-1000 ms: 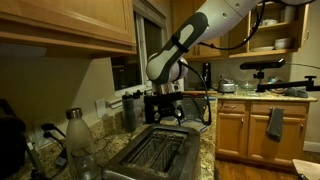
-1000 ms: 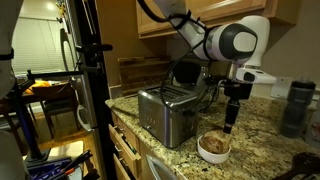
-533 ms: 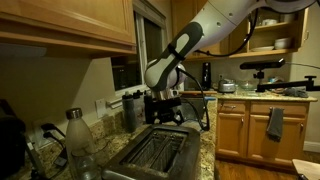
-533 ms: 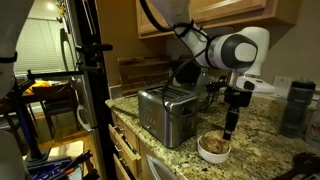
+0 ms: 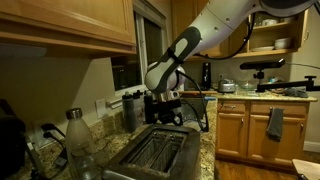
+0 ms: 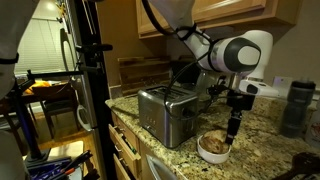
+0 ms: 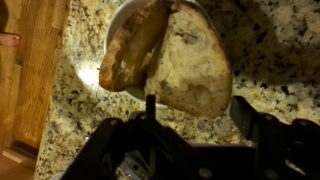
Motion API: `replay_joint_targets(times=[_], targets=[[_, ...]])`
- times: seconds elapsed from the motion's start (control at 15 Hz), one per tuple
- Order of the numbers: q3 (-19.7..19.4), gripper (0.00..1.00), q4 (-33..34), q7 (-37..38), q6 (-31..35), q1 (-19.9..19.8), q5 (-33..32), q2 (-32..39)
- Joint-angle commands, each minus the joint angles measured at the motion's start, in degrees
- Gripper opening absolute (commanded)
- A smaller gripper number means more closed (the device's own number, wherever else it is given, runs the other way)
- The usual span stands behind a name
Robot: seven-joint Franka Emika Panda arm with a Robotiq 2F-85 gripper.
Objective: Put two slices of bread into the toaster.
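Right beside the toaster (image 6: 165, 112), gripper (image 6: 232, 138) jaws sit apart over the bowl (image 6: 203, 150). The slices of bread (image 7: 170, 60) overlap, so it might pinch both or drop one.

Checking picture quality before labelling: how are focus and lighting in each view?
Wrist view: the bread is close and soft-edged. In an exterior view the toaster near the lens is dim and blurred; in an exterior view the toaster is sharper, with a black stand in silhouette.
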Motion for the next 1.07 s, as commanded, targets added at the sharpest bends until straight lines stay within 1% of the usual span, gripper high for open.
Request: replay_joint_targets(times=[0.0,0.07,0.13,0.33,0.4,0.47,0.67,0.73,0.8,0.87,1.0], targets=[[-1.0,0.46,1.7,1.3,-2.7,0.7,0.5,0.6],[-1.0,0.42,2.0,1.3,-2.9,0.8,0.5,0.8],[-1.0,0.41,2.2,1.3,-3.1,0.8,0.5,0.9],[-1.0,0.31,3.1,1.3,-4.1,0.7,0.4,1.1],[-1.0,0.29,3.5,1.2,-4.6,0.7,0.4,1.2],[-1.0,0.30,3.8,1.3,-5.1,0.7,0.3,1.2],[-1.0,0.37,3.8,1.4,-5.5,0.7,0.4,1.0],[-1.0,0.36,3.8,1.4,-5.4,0.7,0.3,1.1],[-1.0,0.38,3.8,1.4,-5.5,0.7,0.3,1.1],[-0.9,0.36,3.7,1.1,-5.2,0.6,0.4,1.0],[-0.9,0.16,3.6,1.1,-4.9,0.6,0.5,0.8]])
